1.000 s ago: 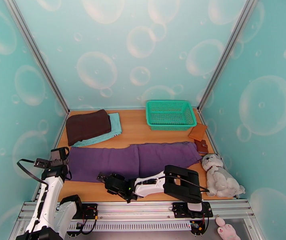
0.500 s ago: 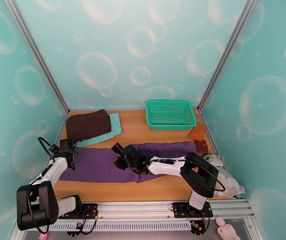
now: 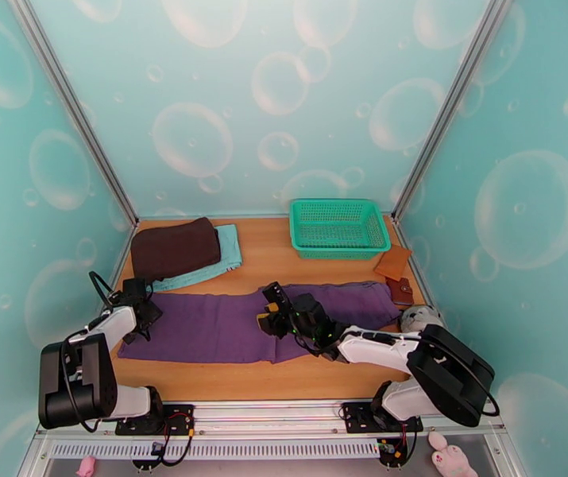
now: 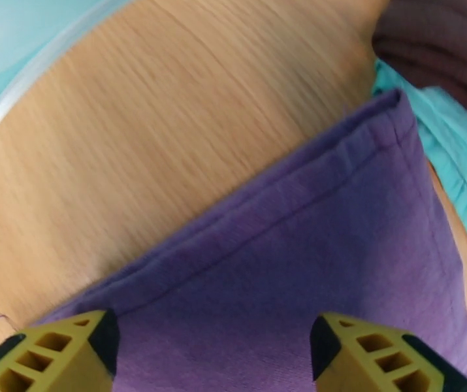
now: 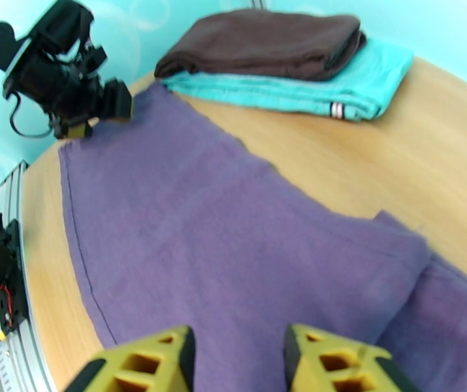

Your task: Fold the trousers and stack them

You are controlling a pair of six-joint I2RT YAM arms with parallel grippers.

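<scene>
Purple trousers [image 3: 212, 331]: flat across table [image 3: 268, 260], left hem just beside teal cloth [image 3: 232, 256], which lies under brown cloth [image 3: 174, 248]. Left gripper [image 4: 210, 328]: jaws wide, holding nothing, over left hem. Right gripper [image 5: 236, 341]: jaws narrower, holding nothing, over trousers' middle. Teal cloth's striped tab [image 5: 336, 110]: unreadable

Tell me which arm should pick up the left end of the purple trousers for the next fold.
Left, most likely. The left gripper hangs open over the stitched left-end corner of the trousers, placed to pinch it. The right gripper hovers over the trousers' middle, away from that end.
</scene>
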